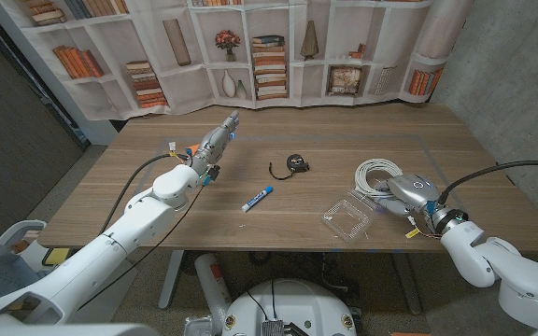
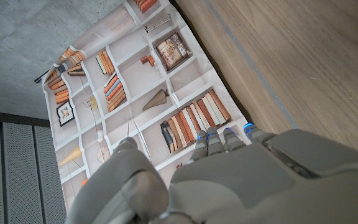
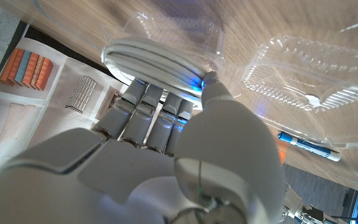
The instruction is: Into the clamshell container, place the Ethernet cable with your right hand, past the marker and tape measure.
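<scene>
**Right robot hand at the cable coil**

The right robot hand [image 1: 409,191] is gripping the coiled white Ethernet cable [image 1: 375,174]. The cable is over the back half of the open clamshell container [image 1: 348,217]. The marker [image 1: 257,199] and tape measure [image 1: 293,163] lie nearer the middle. The left robot hand [image 1: 215,145] holds nothing.

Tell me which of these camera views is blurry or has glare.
Head view: sharp, evenly lit. Left wrist view: mostly sharp, with the left robot hand soft up close. Right wrist view: the coiled Ethernet cable and tabletop near the right robot hand are blurred, and the clamshell container shows glare.
</scene>
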Tool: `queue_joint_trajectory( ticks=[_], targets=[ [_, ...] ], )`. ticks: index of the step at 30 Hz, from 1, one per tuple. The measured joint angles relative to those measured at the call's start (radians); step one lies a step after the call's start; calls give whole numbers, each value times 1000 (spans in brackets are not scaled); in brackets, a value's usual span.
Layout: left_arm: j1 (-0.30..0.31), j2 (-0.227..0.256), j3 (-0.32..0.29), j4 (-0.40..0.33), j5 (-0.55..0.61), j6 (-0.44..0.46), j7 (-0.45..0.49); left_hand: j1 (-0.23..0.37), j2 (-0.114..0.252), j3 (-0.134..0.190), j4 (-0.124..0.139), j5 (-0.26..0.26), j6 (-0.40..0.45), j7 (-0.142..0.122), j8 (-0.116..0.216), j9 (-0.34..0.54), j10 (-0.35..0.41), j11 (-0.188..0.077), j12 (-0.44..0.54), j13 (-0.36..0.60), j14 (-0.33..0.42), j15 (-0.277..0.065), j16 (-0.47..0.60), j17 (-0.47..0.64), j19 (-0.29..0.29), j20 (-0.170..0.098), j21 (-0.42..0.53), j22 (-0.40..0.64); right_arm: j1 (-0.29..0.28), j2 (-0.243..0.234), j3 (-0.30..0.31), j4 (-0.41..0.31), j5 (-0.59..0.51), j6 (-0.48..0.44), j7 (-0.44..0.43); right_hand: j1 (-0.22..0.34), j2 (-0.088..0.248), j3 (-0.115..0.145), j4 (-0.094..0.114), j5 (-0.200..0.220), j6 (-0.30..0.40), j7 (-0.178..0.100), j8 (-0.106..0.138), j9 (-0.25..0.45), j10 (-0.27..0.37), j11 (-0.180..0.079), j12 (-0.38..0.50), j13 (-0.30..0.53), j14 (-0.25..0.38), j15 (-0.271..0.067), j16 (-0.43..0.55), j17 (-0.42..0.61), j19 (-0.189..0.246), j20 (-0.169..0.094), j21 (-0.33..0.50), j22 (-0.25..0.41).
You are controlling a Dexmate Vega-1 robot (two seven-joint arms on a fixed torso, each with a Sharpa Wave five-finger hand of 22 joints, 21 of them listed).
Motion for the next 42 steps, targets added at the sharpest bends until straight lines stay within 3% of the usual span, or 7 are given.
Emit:
queue_joint_trajectory(
  ticks=[3, 7, 14, 27, 42],
  targets=[
    [-1, 0, 0, 0, 1, 0, -1, 0, 0, 0, 0, 0, 0, 0, 0, 0, 0, 0, 0, 0, 0, 0, 0, 0, 1, 4, 0, 0, -1, -8, -2, -7, 3, -8, 0, -11, 9, -15, 8, 2, -16, -16, -13, 0, -43, 10, -22, 0, -47, 9, -22, 0, -31, 4, -12, -9],
    [-4, 0, 1, 2, 1, 0, -4, 0, 0, 0, 0, 0, 0, 0, 0, 0, 0, 0, 0, 0, 0, 0, 0, 0, 2, 5, 0, 0, -7, -23, -1, -20, 6, -26, 4, -86, -13, -38, 25, 11, -46, -45, -20, 2, -104, 25, -52, 3, -114, 26, -45, 2, -69, 8, -31, -22],
    [-7, 0, 2, 4, 1, 0, -8, 0, 0, -4, -4, 0, 4, -4, 0, 0, 0, 0, 0, 0, 0, 0, 0, 0, 2, 5, 0, 0, -21, -51, 12, -43, 9, -48, 31, -159, -78, -80, 42, 21, -145, -40, -31, 2, -174, 41, -79, 7, -190, 36, -61, 8, -121, 13, -60, -36],
    [-11, -3, 4, 12, 0, -4, -16, 5, 5, -4, -4, 0, 5, -5, 0, 0, 0, 0, 0, 0, 0, 0, 0, 0, 2, 5, 0, 0, -45, -84, 34, -82, 4, -97, 84, -202, -100, -96, 50, 50, -290, -21, -38, 2, -273, 63, -114, 12, -285, 47, -78, 0, -177, 18, -98, -43],
    [-22, -16, 13, 34, -4, -13, -27, 5, 5, -8, 0, 0, 5, -5, 0, 0, 0, 0, 0, 0, 0, 0, 0, 0, 2, 5, 0, 0, -81, -84, 69, -109, -7, -126, 103, -220, -92, -99, 53, 57, -309, -12, -38, 2, -285, 71, -118, 12, -295, 47, -81, -5, -183, 19, -101, -42]
  ],
)
